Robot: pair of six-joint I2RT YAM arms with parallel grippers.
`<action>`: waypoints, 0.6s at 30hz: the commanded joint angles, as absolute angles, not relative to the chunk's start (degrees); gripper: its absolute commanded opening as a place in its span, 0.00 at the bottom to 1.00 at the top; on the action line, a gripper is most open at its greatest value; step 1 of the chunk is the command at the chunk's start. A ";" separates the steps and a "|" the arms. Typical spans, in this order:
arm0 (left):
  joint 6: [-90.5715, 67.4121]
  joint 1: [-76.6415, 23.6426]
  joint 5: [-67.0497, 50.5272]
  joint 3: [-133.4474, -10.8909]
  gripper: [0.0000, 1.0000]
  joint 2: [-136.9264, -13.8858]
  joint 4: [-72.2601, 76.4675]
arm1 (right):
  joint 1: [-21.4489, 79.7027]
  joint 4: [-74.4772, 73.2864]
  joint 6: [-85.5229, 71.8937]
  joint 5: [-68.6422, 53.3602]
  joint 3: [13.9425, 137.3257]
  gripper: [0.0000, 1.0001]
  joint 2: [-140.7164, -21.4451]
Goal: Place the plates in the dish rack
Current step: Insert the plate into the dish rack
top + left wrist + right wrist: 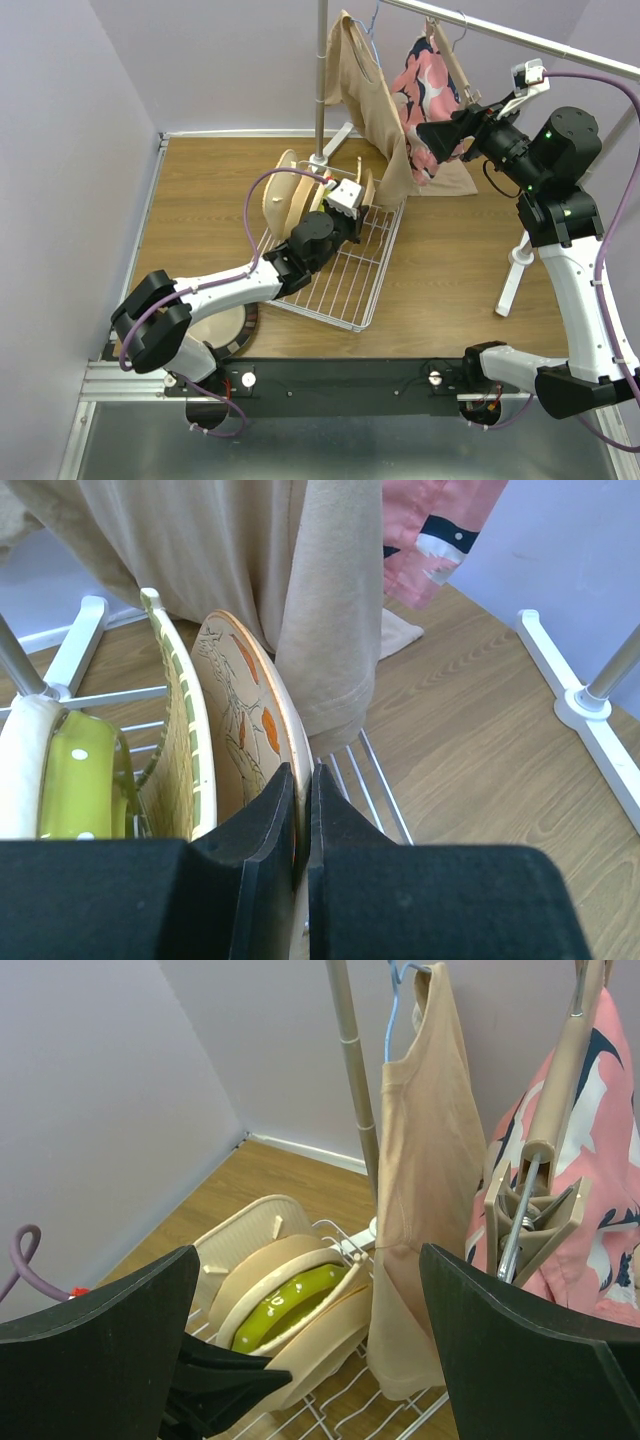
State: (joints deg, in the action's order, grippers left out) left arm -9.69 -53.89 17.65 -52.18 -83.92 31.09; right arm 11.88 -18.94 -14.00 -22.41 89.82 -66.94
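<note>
The white wire dish rack (345,285) (372,785) (350,1415) lies mid-table. Several plates stand on edge at its far end: a cream one (22,770), a lime green dotted one (82,785) (290,1305), a pale-green floral one (182,745) and a tan floral one (245,715). My left gripper (360,207) (303,775) is shut on the tan floral plate's rim, holding it upright over the rack. A dark-rimmed plate (238,335) lies flat on the table under my left arm. My right gripper (440,135) (308,1260) hangs open high up by the hanging clothes, holding nothing.
A clothes-rail stand's pole (322,80) rises just behind the rack, with a beige shirt (378,115) (330,600) hanging down to the rack's far corner and a pink garment (428,90) beside it. A square ribbed cream piece (250,1235) leans behind the plates. The stand's white foot (512,285) is on the right.
</note>
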 commanded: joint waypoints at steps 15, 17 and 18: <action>-10.11 -52.65 25.22 -49.57 0.14 -80.86 33.66 | 11.16 -18.11 -15.12 -24.26 88.95 1.00 -66.09; -10.11 -52.65 25.31 -49.48 0.17 -80.77 33.75 | 11.08 -18.11 -15.20 -24.26 88.86 1.00 -66.01; -10.02 -52.65 25.31 -49.40 0.17 -80.77 33.66 | 11.16 -18.19 -15.21 -24.26 88.77 1.00 -66.01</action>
